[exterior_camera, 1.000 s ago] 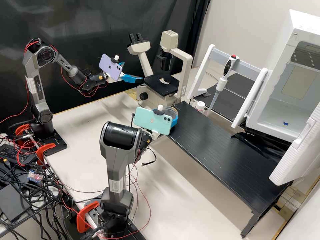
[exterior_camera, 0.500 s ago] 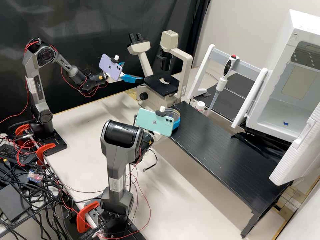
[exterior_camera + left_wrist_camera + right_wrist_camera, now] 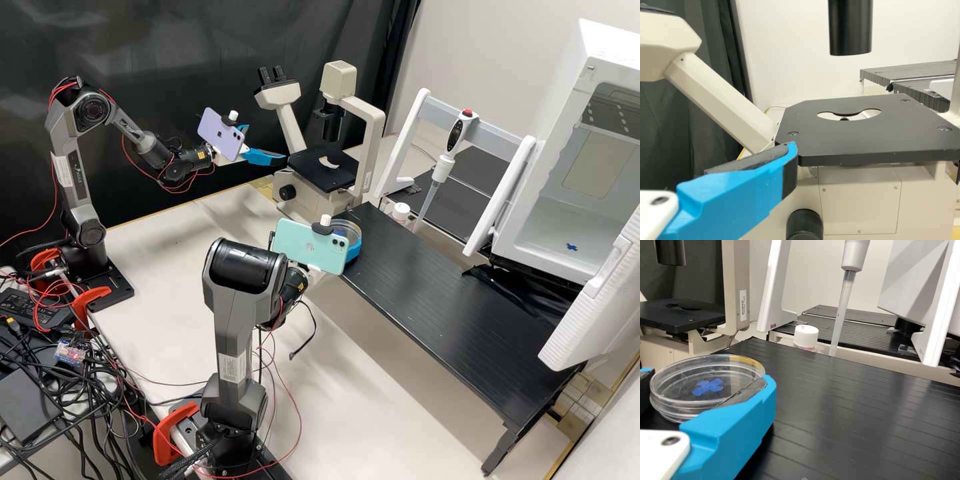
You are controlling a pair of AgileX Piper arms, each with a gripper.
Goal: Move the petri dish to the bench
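Note:
The clear round petri dish, marked with a blue cross, is over the near left corner of the black bench. Around it is my right gripper, partly behind the green phone. In the right wrist view the petri dish lies level between the two blue fingers of my right gripper, which is shut on it; whether its base touches the bench cannot be told. My left gripper stands open beside the microscope stage; in the left wrist view one finger of my left gripper shows before the stage edge.
The microscope stands behind the bench's left end. A pipette hangs on a white stand, with a white-capped bottle near its tip. At the right is an open white chamber with its door swung outward.
My right gripper and the petri dish in it have shifted slightly right and toward the camera, mostly in the first half second. The left arm has kept still.

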